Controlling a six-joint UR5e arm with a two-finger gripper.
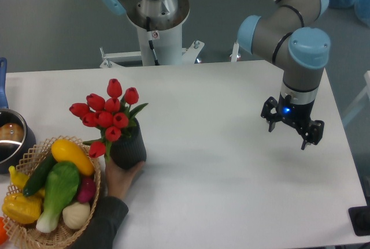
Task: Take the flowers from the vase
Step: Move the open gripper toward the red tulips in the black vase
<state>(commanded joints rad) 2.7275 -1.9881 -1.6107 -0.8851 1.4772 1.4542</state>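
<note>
Ten or so red tulip flowers with green stems (pixel 107 113) stand in a dark grey, ribbed round vase (pixel 129 148) on the left part of the white table (pixel 231 179). The flowers lean a bit to the left, over the edge of a woven wicker basket (pixel 34 234) that sits touching or just beside the vase. The basket holds toy vegetables (pixel 55 188) in yellow, green, white and purple. A person's hand (pixel 122 179) in a dark sleeve reaches up from the bottom edge and touches the bottom of the vase. A steel pot with a blue handle (pixel 10 139) shows at the far left edge. The grey and blue robot arm (pixel 292 35) hangs over the right side of the table, well apart from the vase. Its black claw (pixel 288 134) points down with its two fingers spread open, and it holds nothing.
</note>
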